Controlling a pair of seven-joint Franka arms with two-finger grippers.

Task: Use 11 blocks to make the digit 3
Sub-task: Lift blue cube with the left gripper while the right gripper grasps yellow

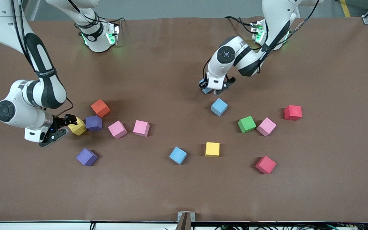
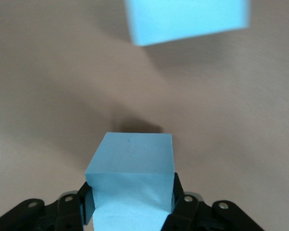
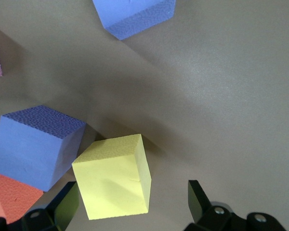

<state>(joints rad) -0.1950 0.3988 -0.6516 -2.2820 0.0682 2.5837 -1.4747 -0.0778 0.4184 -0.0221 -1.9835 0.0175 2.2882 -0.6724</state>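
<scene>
Lowest in the front frame, a red block (image 1: 265, 164) sits on the brown tabletop (image 1: 184, 198); the other blocks lie scattered across mid-frame, so no digit 3 is formed yet. Upper centre, the left gripper (image 1: 212, 89) has its fingers (image 2: 179, 199) against both sides of a light blue block (image 2: 130, 166), apparently for lifting. At left-centre, the right gripper (image 1: 63, 126) straddles a yellow block (image 3: 113, 183) beside a purple block (image 1: 94, 123), fingers wide, seemingly lining up its grasp.
</scene>
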